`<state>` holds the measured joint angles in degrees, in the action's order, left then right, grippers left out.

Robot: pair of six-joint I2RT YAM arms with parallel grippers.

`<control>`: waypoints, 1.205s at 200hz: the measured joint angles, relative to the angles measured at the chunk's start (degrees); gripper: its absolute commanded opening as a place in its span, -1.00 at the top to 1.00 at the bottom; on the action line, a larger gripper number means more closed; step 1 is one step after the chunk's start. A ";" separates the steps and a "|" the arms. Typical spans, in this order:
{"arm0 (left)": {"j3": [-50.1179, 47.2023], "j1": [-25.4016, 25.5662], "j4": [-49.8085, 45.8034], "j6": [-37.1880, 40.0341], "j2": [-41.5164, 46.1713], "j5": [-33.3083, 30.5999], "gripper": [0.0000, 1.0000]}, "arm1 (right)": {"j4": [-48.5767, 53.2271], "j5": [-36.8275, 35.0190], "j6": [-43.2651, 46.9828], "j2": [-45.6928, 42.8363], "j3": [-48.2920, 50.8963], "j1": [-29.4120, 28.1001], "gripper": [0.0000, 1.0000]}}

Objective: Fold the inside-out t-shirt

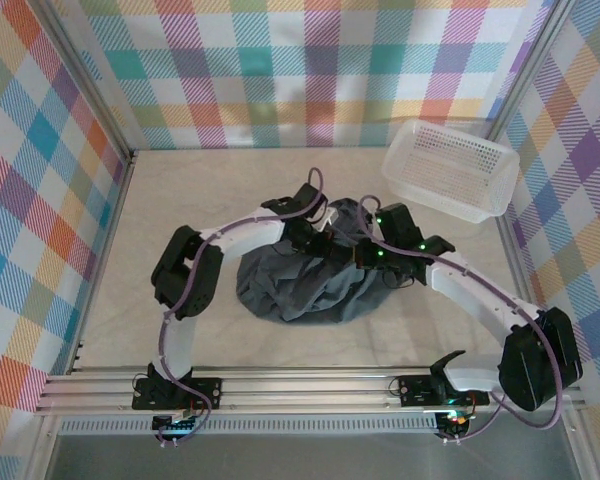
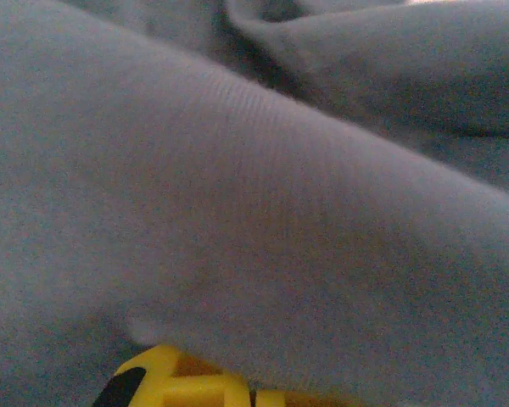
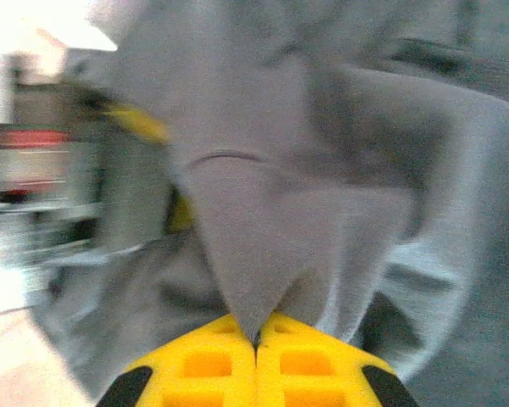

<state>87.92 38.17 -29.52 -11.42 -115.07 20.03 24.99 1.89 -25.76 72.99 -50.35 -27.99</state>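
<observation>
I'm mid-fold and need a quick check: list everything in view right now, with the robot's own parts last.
t-shirt: one, dark slate-grey, bunched in a heap mid-table.
basket: one, white mesh, far right corner.
table: one, beige, under everything.
walls: three, pastel plaid, around the table.
rail: one, silver, near edge, carrying both arm bases.
left hand: one, yellow fingers, at the heap's far edge; shut on the t-shirt.
right hand: one, yellow fingers, shut on a pinch of the t-shirt.
</observation>
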 measured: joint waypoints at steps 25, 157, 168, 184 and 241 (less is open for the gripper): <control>-4.17 -2.97 1.03 -5.25 9.57 9.49 1.00 | -0.04 -2.19 -0.33 1.64 4.20 3.91 0.86; -7.26 -3.39 -5.40 -5.66 20.98 19.45 0.85 | -11.78 0.94 17.20 -3.13 1.16 -5.33 0.52; -7.26 -3.34 -5.79 -5.16 21.07 18.71 0.59 | -11.69 1.90 17.46 0.26 -0.92 -5.46 0.86; -7.26 -3.41 -7.04 -4.70 21.44 16.13 0.49 | -11.08 3.50 17.27 1.31 -2.23 -5.49 1.00; -9.40 -9.77 -6.49 -3.65 21.84 10.71 0.25 | -15.13 17.09 6.88 -10.82 1.55 -4.13 1.00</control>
<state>78.52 28.40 -36.01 -15.07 -93.23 30.74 9.87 18.98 -18.87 62.17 -48.80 -32.12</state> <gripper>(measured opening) 0.343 0.048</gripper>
